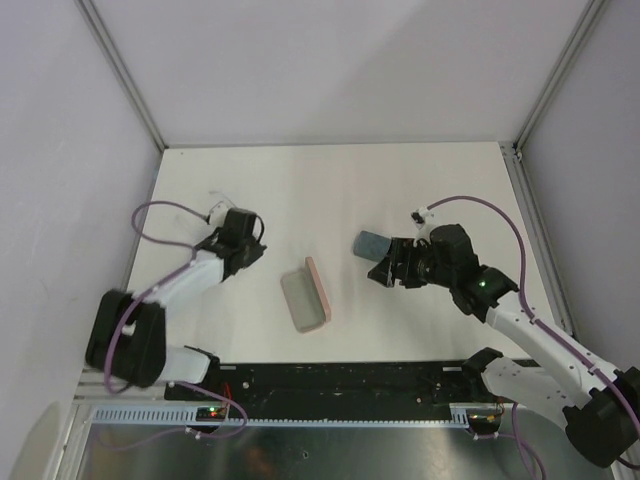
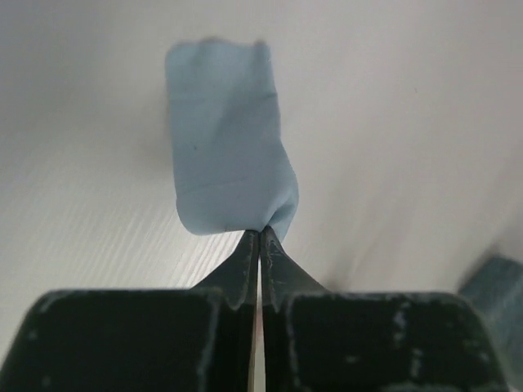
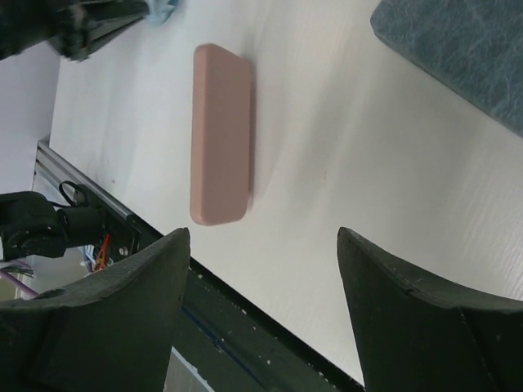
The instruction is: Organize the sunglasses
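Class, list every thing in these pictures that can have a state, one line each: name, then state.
left gripper: shut on the light blue cloth
light blue cloth: creased, pinched at one corner
right gripper: open, holding nothing
pink case: flat on the table, ungripped, open, lid up
grey-blue case: on the table, ungripped; open or shut unclear
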Tool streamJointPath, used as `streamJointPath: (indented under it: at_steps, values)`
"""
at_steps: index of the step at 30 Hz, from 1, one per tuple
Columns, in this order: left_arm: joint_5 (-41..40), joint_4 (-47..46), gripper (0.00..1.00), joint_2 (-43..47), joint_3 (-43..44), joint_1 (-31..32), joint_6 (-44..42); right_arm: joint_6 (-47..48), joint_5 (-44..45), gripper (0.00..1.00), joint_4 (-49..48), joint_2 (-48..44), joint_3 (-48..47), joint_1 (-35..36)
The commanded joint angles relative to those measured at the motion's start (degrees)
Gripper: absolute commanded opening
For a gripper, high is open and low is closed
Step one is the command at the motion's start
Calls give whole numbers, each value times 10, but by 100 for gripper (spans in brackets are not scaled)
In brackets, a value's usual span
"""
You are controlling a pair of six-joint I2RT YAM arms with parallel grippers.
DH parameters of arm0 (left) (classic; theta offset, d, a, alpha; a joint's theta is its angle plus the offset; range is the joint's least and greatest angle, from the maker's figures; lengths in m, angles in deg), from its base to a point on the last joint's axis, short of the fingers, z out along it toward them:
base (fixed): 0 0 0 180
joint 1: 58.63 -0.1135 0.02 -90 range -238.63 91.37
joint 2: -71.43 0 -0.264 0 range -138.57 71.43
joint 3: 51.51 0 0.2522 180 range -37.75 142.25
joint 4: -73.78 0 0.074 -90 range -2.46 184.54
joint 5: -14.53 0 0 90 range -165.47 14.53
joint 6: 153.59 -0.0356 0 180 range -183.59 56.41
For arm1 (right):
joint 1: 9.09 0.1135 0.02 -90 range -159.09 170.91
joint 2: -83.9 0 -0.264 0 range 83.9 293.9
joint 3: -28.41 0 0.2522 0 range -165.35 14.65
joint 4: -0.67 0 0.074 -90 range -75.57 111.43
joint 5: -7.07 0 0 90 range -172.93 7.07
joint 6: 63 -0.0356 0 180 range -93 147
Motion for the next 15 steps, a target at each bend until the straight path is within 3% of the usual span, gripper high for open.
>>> streamJointPath:
  at_steps: [1,9,15]
  values:
    - [35,2,0,143,-86,15,-61,-2,-22,77,-22,-8,15,-3]
    - [219,20,0,356,-223,58,-51,-29,-18,77,-66,20,29,41]
    - [317,22,0,380,-230,75,-67,-46,10,78,-121,72,30,97]
